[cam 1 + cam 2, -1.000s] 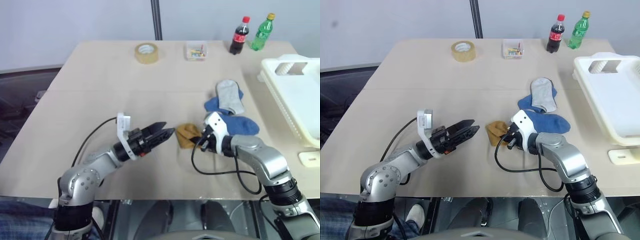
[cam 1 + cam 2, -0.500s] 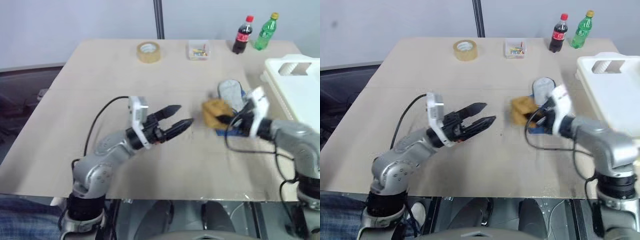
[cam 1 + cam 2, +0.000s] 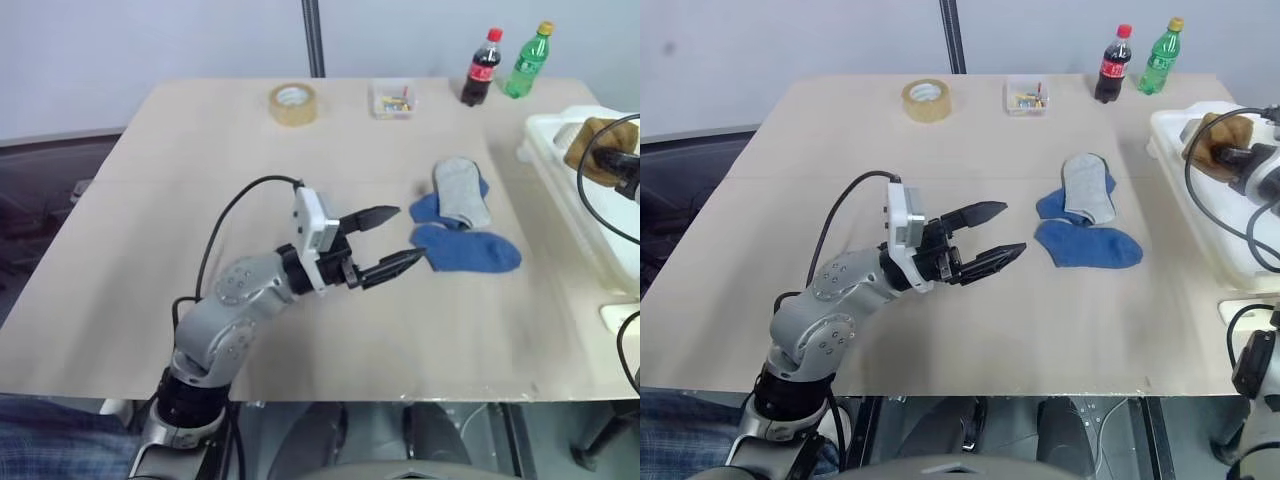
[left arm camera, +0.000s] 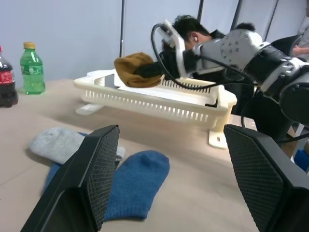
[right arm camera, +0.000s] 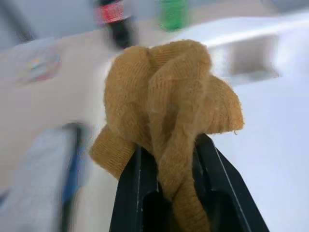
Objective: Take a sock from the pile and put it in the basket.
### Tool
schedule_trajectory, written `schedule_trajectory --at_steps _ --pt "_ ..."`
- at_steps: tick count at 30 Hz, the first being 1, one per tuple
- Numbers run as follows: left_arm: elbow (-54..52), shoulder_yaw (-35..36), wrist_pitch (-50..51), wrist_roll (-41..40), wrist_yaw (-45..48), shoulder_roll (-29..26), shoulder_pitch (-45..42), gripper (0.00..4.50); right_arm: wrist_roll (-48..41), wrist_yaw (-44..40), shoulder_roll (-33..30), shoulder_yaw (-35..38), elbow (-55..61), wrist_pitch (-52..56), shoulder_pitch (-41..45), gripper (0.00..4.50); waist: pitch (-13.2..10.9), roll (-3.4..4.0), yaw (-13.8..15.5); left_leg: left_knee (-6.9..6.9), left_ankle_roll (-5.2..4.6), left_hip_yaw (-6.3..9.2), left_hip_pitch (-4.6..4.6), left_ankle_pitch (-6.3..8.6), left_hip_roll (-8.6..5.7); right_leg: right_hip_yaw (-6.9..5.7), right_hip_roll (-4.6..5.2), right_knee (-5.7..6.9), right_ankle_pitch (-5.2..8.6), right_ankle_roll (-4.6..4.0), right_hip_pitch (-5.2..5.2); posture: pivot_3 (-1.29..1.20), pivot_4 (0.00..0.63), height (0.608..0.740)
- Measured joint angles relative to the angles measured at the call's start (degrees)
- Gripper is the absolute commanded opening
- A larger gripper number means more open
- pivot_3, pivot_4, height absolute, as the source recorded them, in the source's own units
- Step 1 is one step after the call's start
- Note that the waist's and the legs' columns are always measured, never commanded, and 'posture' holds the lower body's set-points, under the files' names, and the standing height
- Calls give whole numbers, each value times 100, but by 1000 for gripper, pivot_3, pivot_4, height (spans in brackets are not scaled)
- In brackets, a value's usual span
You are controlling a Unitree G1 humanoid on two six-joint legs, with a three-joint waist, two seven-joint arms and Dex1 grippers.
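The pile (image 3: 460, 222) lies right of the table's middle: a grey sock (image 3: 462, 190) on two blue socks (image 3: 470, 250). My left gripper (image 3: 410, 234) hovers open just left of the pile, holding nothing, its fingers (image 4: 91, 179) framing the blue sock (image 4: 135, 181). At the far right my right gripper (image 3: 1232, 157) is shut on a mustard-yellow sock (image 5: 164, 106). It holds the sock (image 4: 137, 70) above the far end of the white basket (image 3: 1192, 200), clear of the rim.
A tape roll (image 3: 293, 103), a small clear box (image 3: 392, 100), a cola bottle (image 3: 481, 68) and a green bottle (image 3: 527, 62) stand along the table's far edge. A small white piece (image 3: 622, 315) lies beside the basket. A person (image 4: 193, 29) sits behind the basket.
My right gripper lifted the mustard sock from the table's middle and swung it right, over the basket. My left gripper rose, rolled and shifted right toward the pile.
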State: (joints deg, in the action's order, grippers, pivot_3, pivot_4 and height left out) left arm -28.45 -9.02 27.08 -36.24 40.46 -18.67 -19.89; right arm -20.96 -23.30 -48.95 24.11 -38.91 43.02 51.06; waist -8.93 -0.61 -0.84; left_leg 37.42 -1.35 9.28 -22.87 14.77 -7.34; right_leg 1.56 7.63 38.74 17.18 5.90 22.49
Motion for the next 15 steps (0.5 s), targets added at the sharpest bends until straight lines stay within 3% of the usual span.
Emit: schedule_trajectory --at_steps 1,2,6,11,15 --pt "28 -54 -136 6 69 65 4 3694 257 131 -135 -86 -898 -331 241 1972 -5 -8 19 -2 -2 5 -3 -1 4 -6 -5 -15 0 0 -2 0 150 740" --pt "29 -53 -150 6 71 66 5 3694 292 137 -139 -91 -990 -348 240 1972 -5 -8 18 -3 -2 5 -3 -1 4 -6 -5 -16 0 0 -2 0 150 740" --pt "91 -52 -259 70 110 127 23 3694 571 -4 -241 -344 -1976 -604 452 3711 -8 -3 -8 -3 -7 -14 -4 2 5 6 -4 -20 0 0 0 0 150 740" --pt "92 -56 -322 174 177 95 90 3694 942 -433 -477 -796 -2015 -810 484 3711 -8 -2 -4 0 -8 -14 -3 3 7 6 -7 -17 -1 1 -1 0 150 740" --pt "94 -14 -247 172 142 37 139 3694 1330 -550 -713 -1149 -955 -1132 -252 3711 -7 -1 32 1 -7 -6 -6 3 7 2 -7 -17 -1 1 2 0 150 740"
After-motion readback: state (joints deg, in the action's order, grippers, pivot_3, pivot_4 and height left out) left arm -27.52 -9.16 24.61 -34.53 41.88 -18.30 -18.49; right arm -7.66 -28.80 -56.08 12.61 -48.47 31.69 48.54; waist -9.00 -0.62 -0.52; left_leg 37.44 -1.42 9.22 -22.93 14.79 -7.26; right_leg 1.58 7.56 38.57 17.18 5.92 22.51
